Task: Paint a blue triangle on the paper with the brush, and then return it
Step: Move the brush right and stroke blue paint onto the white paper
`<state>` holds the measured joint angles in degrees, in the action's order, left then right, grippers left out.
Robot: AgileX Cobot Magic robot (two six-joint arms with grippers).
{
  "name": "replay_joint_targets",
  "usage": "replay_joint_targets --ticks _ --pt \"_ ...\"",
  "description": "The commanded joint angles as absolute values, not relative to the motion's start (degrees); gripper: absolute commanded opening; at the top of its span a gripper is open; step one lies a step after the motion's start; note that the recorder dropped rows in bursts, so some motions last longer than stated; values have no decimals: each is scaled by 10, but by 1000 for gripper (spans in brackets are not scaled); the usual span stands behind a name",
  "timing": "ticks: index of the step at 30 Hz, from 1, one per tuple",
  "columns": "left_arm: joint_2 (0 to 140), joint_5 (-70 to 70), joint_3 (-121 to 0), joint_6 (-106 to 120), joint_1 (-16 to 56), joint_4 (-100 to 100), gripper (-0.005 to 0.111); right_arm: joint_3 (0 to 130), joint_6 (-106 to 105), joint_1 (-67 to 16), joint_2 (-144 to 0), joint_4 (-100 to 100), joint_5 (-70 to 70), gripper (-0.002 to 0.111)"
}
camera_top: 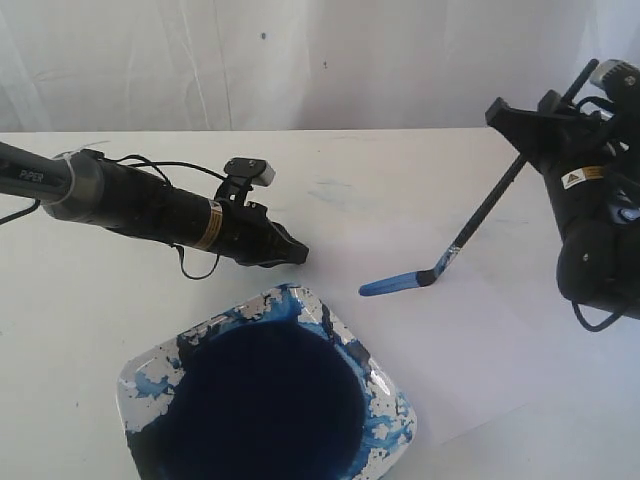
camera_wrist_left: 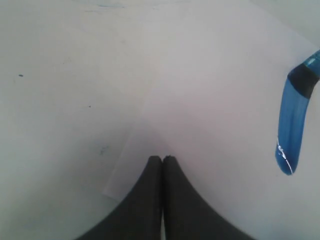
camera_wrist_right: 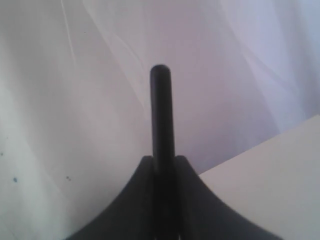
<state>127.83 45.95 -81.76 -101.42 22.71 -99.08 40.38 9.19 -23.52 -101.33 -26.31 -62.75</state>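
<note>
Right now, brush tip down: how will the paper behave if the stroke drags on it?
Likely slides: the paper lies flat on the smooth table, no tape visible. Probably light and floppy; it looks thin, edges barely raised. The shut left gripper sits over one corner and may pin it, though contact is unclear.

Bright, flat, washed-out light; all three views soft.
Exterior view was overexposed: the white table (camera_top: 70,330) nearly merged with the backdrop (camera_top: 300,60), and the paper (camera_top: 470,330) edge barely showed near the table's front edge. Shadows were faint and diffuse. Left wrist view was blurred; the left gripper (camera_wrist_left: 162,158) read as a dark, featureless shape with a soft grey shadow ahead of it, and the brush (camera_wrist_left: 292,125) tip carried a thin white highlight. Right wrist view was hazy with a purplish cast; the right gripper (camera_wrist_right: 162,160) and brush handle were silhouetted, out of focus.
</note>
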Motion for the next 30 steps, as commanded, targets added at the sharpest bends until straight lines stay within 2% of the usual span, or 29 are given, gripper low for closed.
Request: replay_joint_targets --ticks 1,10,18,23,30 --pt "1276 449 -821 -1016 231 -999 0 405 56 -211 -1008 -265 -632 5" --pt "1276 449 -821 -1016 231 -999 0 405 55 -200 -970 -258 -608 5" --pt "1276 449 -821 -1016 231 -999 0 405 55 -200 -870 -239 -478 5" --pt "1276 449 -821 -1016 231 -999 0 405 102 -200 -830 -147 -405 5" --pt "1276 449 -821 -1016 231 -999 0 405 220 -200 -847 52 -459 5"
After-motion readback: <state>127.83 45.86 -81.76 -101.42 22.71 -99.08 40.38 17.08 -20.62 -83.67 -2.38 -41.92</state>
